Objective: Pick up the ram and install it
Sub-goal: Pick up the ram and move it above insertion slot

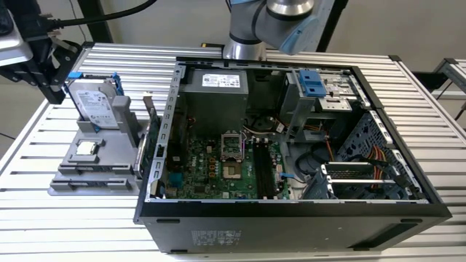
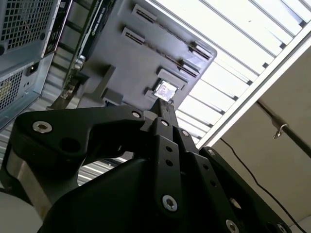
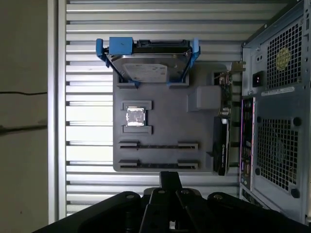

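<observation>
The black two-finger gripper is held high above a flat grey plastic fixture plate. The plate lies on the ribbed aluminium table at the exterior view's left. In both wrist views the fingers are brought together at one tip, and nothing is seen clamped between them. The height is judged to be chosen so that the whole plate is kept under the wrist cameras.

On the plate, a silver hard drive in a blue frame is propped in a cradle. A small square silver processor chip is seated in a shallow pocket. A dark graphics card is stood on edge just beside the case. Each part is judged to be presented this way so that it can be gripped from above.

The ram cannot be located with certainty. Two long narrow grey holders are provided on the plate, and a thin dark line is seen in each. It cannot be told whether either line is a stick seen edge-on or a bare groove.

The black steel computer case is laid on its side with the panel removed. The green motherboard is thus turned upward for insertion from above. Its long black memory slots are visible, but it cannot be told whether a stick is seated in them.
</observation>
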`<state>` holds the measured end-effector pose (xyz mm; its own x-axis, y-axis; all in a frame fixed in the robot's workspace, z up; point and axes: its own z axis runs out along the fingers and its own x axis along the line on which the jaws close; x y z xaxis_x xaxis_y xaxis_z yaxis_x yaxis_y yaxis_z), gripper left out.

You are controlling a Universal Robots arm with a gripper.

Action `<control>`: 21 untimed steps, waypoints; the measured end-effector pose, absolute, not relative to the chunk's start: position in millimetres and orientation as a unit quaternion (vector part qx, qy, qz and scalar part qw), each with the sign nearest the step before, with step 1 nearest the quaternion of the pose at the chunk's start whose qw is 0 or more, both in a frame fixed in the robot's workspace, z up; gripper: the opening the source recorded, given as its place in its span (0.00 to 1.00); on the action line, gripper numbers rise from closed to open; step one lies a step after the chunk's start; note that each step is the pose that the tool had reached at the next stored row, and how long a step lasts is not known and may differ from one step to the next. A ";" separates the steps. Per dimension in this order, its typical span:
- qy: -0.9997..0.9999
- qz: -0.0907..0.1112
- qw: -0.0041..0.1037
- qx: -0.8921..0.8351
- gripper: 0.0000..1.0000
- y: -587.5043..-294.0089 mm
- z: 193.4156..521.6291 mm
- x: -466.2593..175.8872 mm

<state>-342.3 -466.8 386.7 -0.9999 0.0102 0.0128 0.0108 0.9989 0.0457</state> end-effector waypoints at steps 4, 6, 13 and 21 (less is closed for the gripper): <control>-1.000 -0.023 0.007 -0.005 0.00 -471.0 386.7 -342.2; -1.000 -0.023 0.007 -0.005 0.00 -473.2 386.6 -342.2; -1.000 -0.023 0.007 -0.005 0.00 -479.7 386.6 -342.1; -1.000 -0.023 0.007 -0.005 0.00 -479.9 386.5 -342.1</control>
